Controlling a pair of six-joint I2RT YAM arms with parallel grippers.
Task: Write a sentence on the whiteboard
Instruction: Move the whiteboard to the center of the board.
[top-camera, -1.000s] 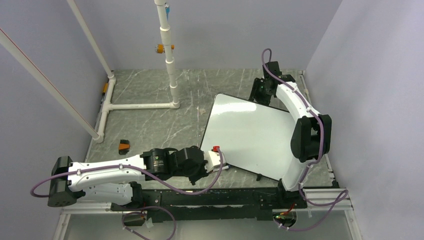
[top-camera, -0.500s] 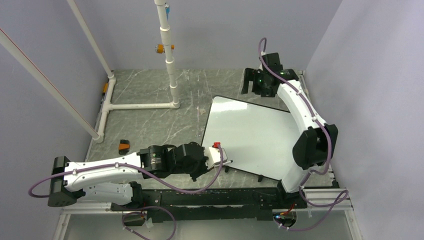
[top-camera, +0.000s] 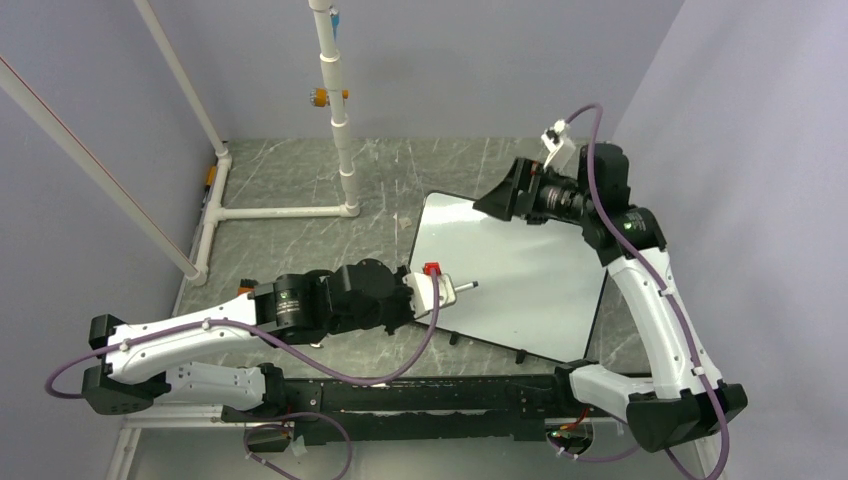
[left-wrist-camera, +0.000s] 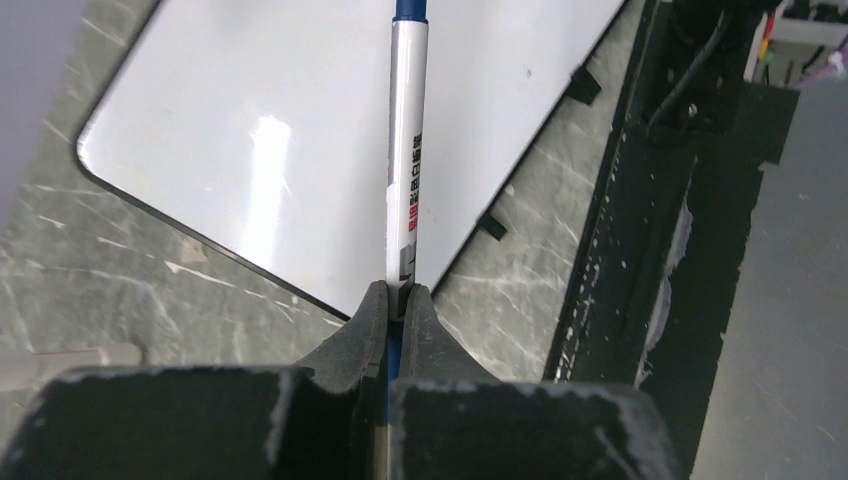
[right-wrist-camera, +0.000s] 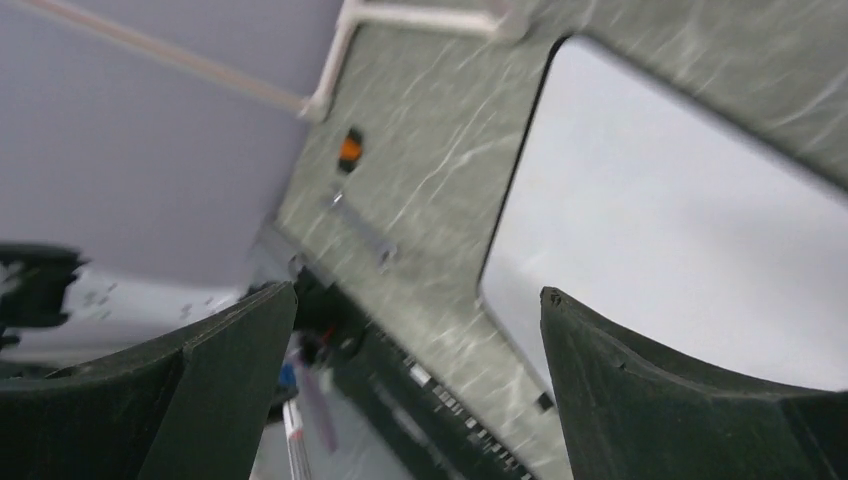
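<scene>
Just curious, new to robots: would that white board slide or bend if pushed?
Probably slides little: the whiteboard rests on small black feet that may grip. It looks flat and rigid, so unlikely to bend. Its glossy face likely feels slippery under the marker.

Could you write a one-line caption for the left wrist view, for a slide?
Left gripper shut on a white marker, pointing across the blank whiteboard.

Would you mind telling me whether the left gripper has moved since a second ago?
Yes. The left gripper has moved away from the black base rail, farther over the whiteboard.
</scene>
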